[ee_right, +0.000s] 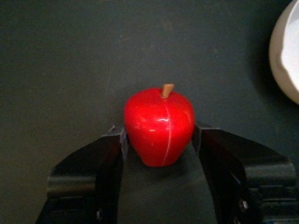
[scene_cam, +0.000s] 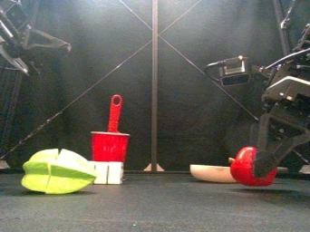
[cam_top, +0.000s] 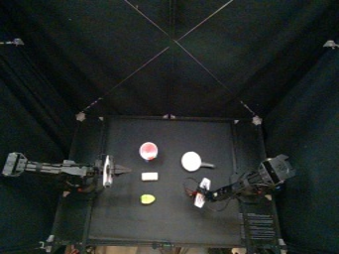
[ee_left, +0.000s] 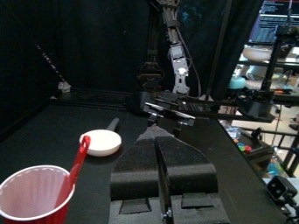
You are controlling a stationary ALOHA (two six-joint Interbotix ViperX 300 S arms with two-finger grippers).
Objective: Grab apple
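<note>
The apple (ee_right: pixel 160 127) is bright red with a short brown stem, and it sits on the black table (cam_top: pixel 119 174) between the two jaws of the right gripper (ee_right: pixel 160 162). The wrist view shows one jaw on each side of it, spread wide and close against its flanks; whether they press on it or only flank it cannot be told. In the front view the apple (scene_cam: pixel 252 169) rests on the table surface under the right arm, with a dark jaw crossing in front of it. From above, the apple (cam_top: pixel 208 186) is a small red spot at the right gripper (cam_top: pixel 207 190), toward the table's front right.

Just beside the apple, on the side away from the front edge, lies a white dish (scene_cam: pixel 213 172); its pale rim also shows in a corner of the right wrist view (ee_right: pixel 286 52). From above the dish (cam_top: pixel 195 160) is near the apple but apart from it.

Farther from the apple, past the dish, stands a red cup (scene_cam: pixel 111 145) with a red handle rising out of it. A small white block (cam_top: pixel 150 177) lies between the cup and the table's front edge. A yellow-green fruit (scene_cam: pixel 56 171) lies well apart from the apple, near the front edge.

The left gripper (ee_left: pixel 163 144) hangs far from the apple at the table's other side, its jaws closed together with nothing between them.
</note>
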